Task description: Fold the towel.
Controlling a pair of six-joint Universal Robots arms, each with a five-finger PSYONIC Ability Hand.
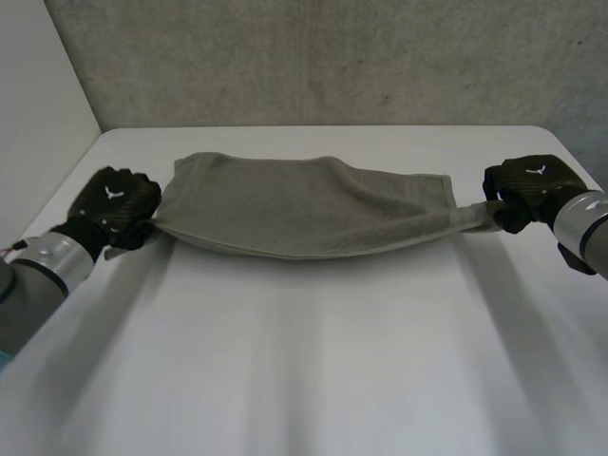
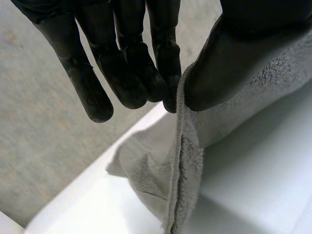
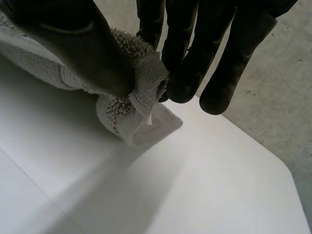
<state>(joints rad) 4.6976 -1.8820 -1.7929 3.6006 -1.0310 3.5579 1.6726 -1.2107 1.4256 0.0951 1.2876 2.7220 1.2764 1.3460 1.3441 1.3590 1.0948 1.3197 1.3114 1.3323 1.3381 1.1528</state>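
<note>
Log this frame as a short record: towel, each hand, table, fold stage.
towel: grey, stretched between both hands, middle sagging
left hand: pinches the towel's left end between thumb and fingers
right hand: pinches the towel's right end between thumb and fingers
table: white, beneath the towel
fold stage: towel held up, not yet laid down folded

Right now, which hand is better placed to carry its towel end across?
Left, probably: both pinch corners of the towel, but left hand sits close to its body; right hand holds a stretched tail.
</note>
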